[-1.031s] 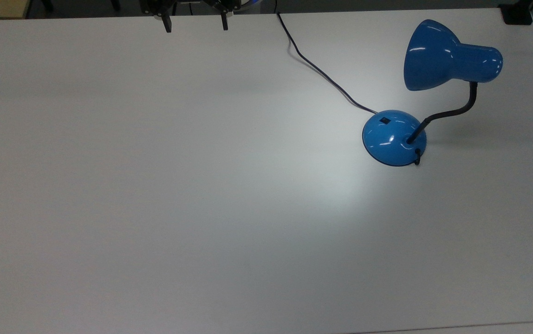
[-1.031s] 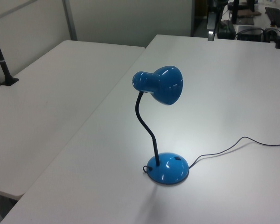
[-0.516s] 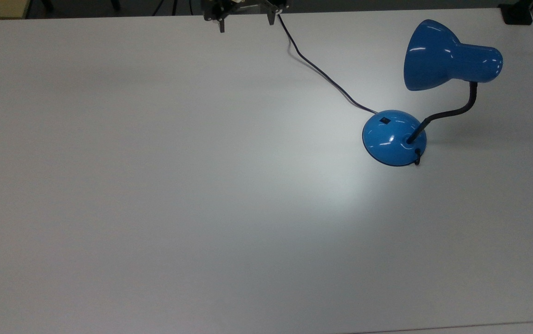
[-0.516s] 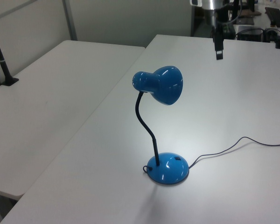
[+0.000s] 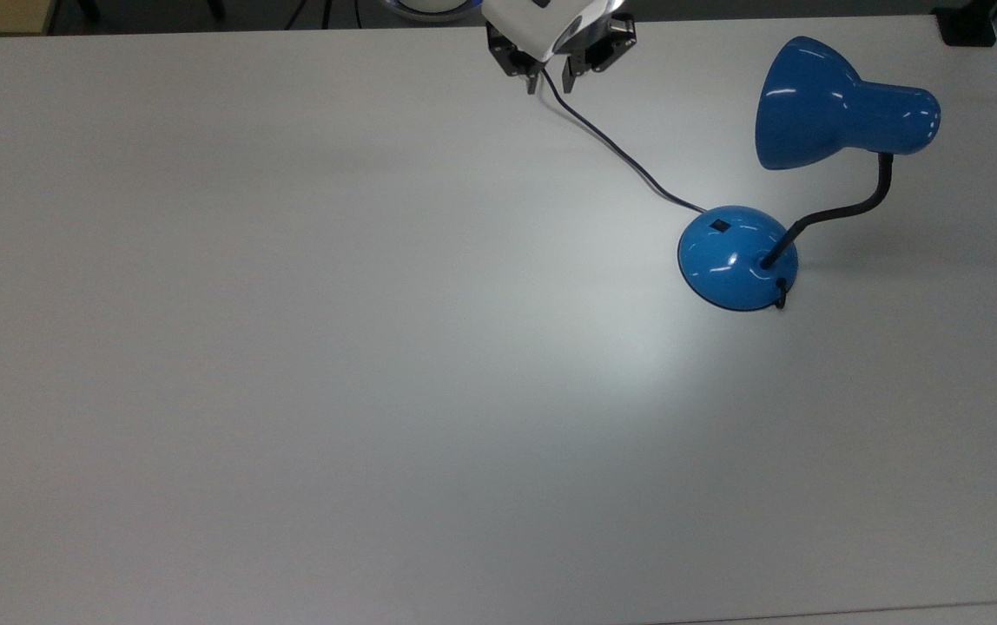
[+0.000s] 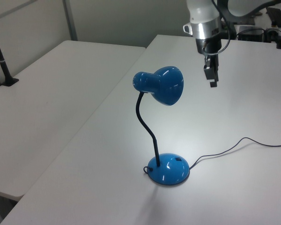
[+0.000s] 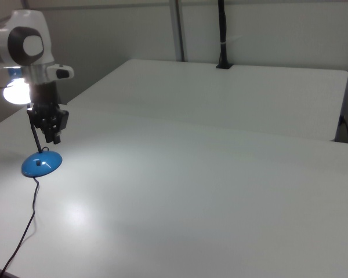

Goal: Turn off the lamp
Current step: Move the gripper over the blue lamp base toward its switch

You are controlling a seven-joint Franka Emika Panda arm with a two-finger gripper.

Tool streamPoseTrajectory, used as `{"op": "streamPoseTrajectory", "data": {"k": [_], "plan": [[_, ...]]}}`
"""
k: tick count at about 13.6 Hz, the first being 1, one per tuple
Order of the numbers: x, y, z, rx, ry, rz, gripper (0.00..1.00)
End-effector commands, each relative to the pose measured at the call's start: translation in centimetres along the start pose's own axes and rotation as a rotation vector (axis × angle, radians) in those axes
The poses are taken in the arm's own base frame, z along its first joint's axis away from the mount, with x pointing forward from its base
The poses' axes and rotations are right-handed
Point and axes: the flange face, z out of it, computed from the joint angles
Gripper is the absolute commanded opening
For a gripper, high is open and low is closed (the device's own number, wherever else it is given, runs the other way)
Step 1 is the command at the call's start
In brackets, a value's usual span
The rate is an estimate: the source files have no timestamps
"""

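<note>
Moved in since 0.5 s ago: gripper (image 5: pixel 552 85) has come further over the surface (image 5: pixel 290 347) toward the lamp and dropped lower, jaws narrower than before, now a small gap, holding nothing. In the top view they hang above the cord (image 5: pixel 611 148), which trails away from the jaws to the lamp (image 5: pixel 737 258) base; base sits well apart, down and to the top view's right of the jaws. Switch (image 5: pixel 719 226) untouched, bright pool on the surface by the base, so lamp looks on; approach only, no press yet. Arm pose: wrist vertical, fingers pointing straight down in the left view, gripper (image 6: pixel 211 77) beyond the shade (image 6: pixel 164 86), clear of it.
</note>
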Motion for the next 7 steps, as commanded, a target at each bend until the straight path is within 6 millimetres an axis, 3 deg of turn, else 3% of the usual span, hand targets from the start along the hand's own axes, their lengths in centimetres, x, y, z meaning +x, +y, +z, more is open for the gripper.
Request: {"op": "streamPoseTrajectory", "data": {"k": [1, 5, 7], "plan": [[0.5, -3.7, 3.1, 0.106, 0.046, 0.125, 0.00], [2.3, -5.5, 6.5, 0.280, 0.046, 0.186, 0.00], [2.2, -7.4, 8.0, 0.322, 0.058, 0.187, 0.00]]}}
